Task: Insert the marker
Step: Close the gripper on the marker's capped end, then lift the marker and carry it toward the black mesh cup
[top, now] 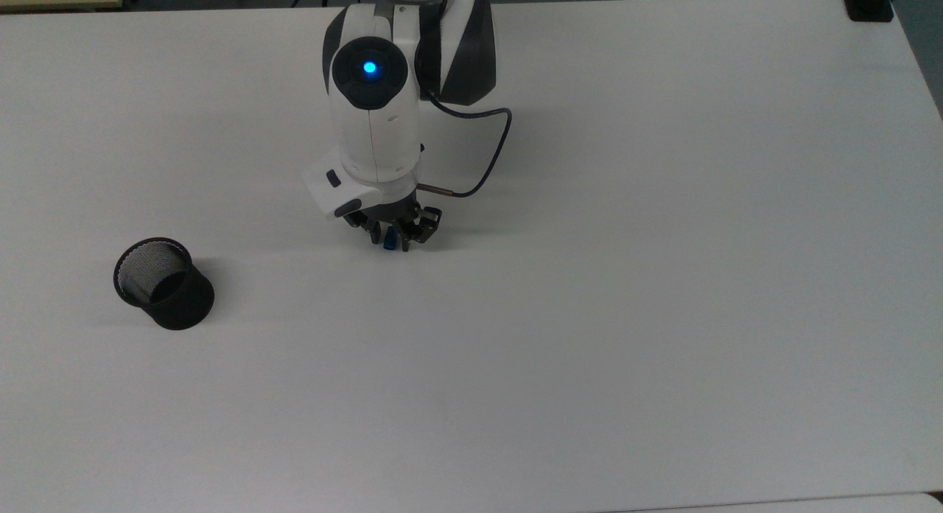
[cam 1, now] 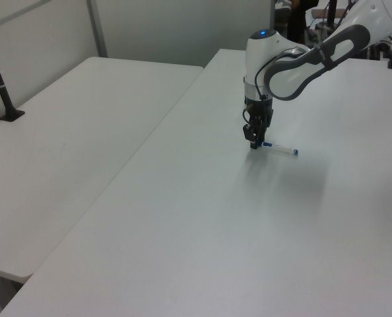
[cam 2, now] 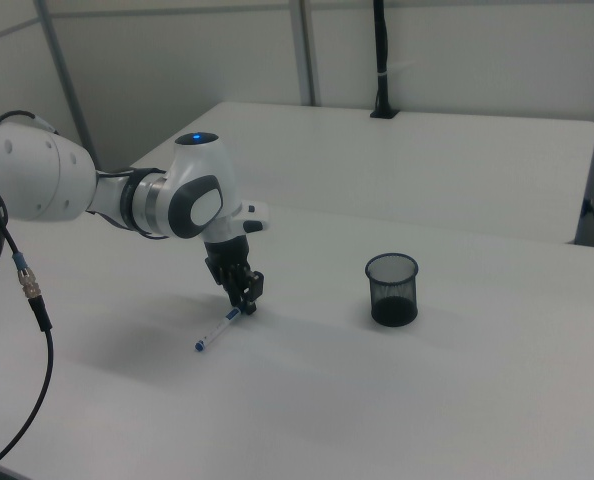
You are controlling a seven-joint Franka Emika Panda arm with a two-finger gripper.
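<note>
The claw is down on the table with its fingers drawn in round the blue-capped end of the marker, which lies flat. This looks like the grasping step. Next it must lift and carry to the cup, well apart.

No text, label, brand or number can be read anywhere in these views. The marker, at lower left of centre in the right view, may carry print on its white barrel, but nothing there can be made out. The arm's white casing bears no readable marking.
</note>
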